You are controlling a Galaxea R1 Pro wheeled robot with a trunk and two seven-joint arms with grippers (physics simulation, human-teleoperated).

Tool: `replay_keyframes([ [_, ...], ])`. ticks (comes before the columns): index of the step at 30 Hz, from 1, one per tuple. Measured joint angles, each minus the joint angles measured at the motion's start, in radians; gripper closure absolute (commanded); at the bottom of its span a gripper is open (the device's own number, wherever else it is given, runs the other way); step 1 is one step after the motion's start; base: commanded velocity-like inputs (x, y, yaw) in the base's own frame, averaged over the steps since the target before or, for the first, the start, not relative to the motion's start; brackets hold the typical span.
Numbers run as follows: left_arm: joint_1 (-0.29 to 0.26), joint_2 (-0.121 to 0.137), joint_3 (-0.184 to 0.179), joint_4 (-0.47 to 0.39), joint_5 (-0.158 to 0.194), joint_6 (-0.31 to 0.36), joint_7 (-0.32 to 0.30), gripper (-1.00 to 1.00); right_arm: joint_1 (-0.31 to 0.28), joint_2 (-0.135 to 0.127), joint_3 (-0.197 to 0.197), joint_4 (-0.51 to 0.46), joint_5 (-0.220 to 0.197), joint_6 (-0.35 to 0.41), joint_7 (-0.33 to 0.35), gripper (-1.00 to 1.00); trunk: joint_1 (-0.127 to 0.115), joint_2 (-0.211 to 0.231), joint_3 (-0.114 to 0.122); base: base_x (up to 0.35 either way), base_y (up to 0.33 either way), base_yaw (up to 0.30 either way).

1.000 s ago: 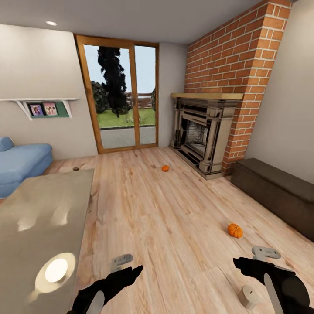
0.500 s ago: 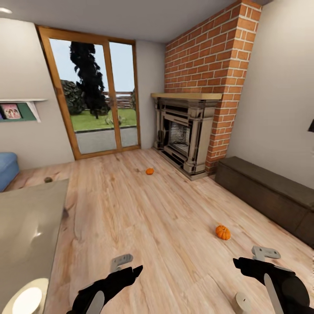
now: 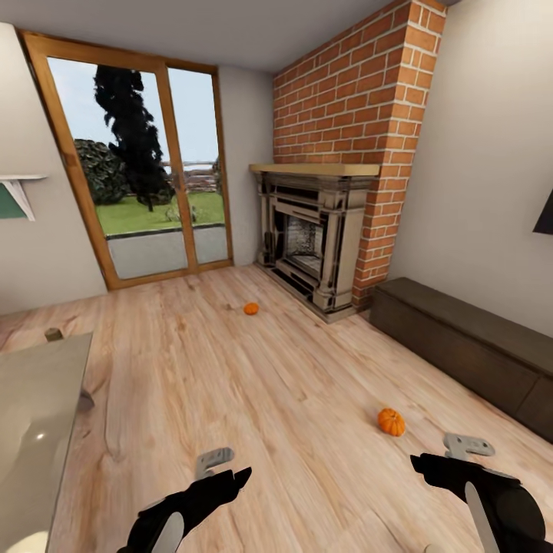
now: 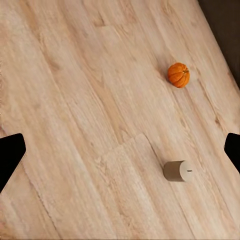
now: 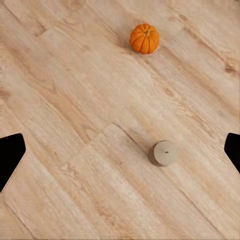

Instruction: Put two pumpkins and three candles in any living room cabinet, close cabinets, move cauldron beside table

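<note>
Wooden floor carrying 2 pumpkins; left gripper and right gripper hovering low, level, fingers spread apart.

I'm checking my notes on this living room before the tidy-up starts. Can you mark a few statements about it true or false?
1. Two pumpkins lie on the wooden floor. True: the near pumpkin is by the low cabinet, the far pumpkin is in front of the fireplace.
2. The right pincer holds a candle. False: it is empty and open; the candle stands on the floor.
3. The near pumpkin sits on top of the cabinet. False: it is on the floor, apart from the cabinet.
4. The cabinet's fronts look shut. True.
5. The left pincer grips a pumpkin. False: it is open and holds nothing.
</note>
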Motion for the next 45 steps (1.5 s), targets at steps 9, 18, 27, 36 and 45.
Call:
replay_keyframes([
  [9, 0.0, 0.0, 0.0, 0.0, 0.0, -0.001, 0.001, -1.0, 0.0, 0.0, 0.0, 0.0, 0.0, 0.0, 0.0, -1.0, 0.0, 0.0, 0.0, 0.325, 0.099, -0.001],
  [18, 0.0, 0.0, 0.0, 0.0, 0.0, -0.001, 0.001, -1.0, 0.0, 0.0, 0.0, 0.0, 0.0, 0.0, 0.0, -1.0, 0.0, 0.0, 0.0, 0.325, 0.099, 0.0],
  [27, 0.0, 0.0, 0.0, 0.0, 0.0, -0.001, 0.001, -1.0, 0.0, 0.0, 0.0, 0.0, 0.0, 0.0, 0.0, -1.0, 0.0, 0.0, 0.0, 0.325, 0.082, 0.0],
  [36, 0.0, 0.0, 0.0, 0.0, 0.0, -0.001, 0.001, -1.0, 0.0, 0.0, 0.0, 0.0, 0.0, 0.0, 0.0, -1.0, 0.0, 0.0, 0.0, 0.325, 0.014, 0.0],
  [45, 0.0, 0.0, 0.0, 0.0, 0.0, -0.001, 0.001, -1.0, -0.001, 0.0, 0.0, 0.0, 0.0, 0.0, 0.0, -1.0, 0.0, 0.0, 0.0, 0.325, 0.001, -0.013],
])
